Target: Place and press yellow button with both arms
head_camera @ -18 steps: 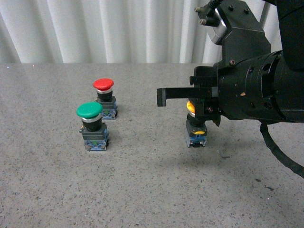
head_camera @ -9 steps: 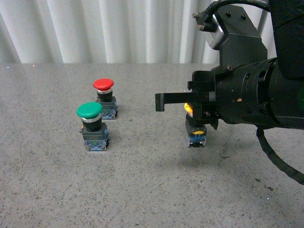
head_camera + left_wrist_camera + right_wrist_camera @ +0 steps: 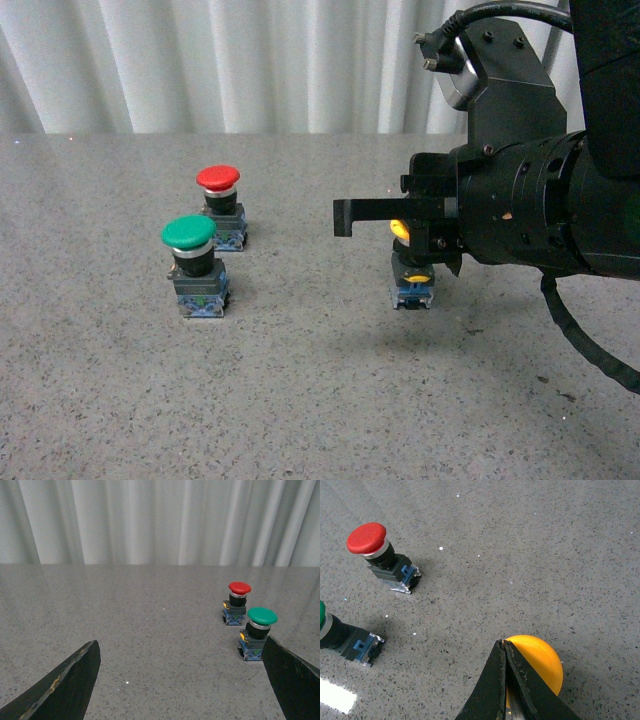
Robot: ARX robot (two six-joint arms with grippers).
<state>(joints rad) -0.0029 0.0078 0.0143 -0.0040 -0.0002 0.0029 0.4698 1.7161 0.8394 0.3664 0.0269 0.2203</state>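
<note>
The yellow button (image 3: 411, 262) stands upright on the speckled table (image 3: 300, 380), well to the right of the green button (image 3: 195, 265) and nearer than the red button (image 3: 222, 207). Its long axis is vertical, cap up. The right gripper (image 3: 504, 670) has its fingers pressed together, holding nothing, the tips over the yellow cap. Pushing off-centre could tip or skid the button. The left gripper (image 3: 180, 680) is spread wide and empty.

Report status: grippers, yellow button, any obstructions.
Right gripper shut, fingertips over the yellow button cap. Left gripper open, empty. Button upright on table. Green button, red button off to the side.
</note>
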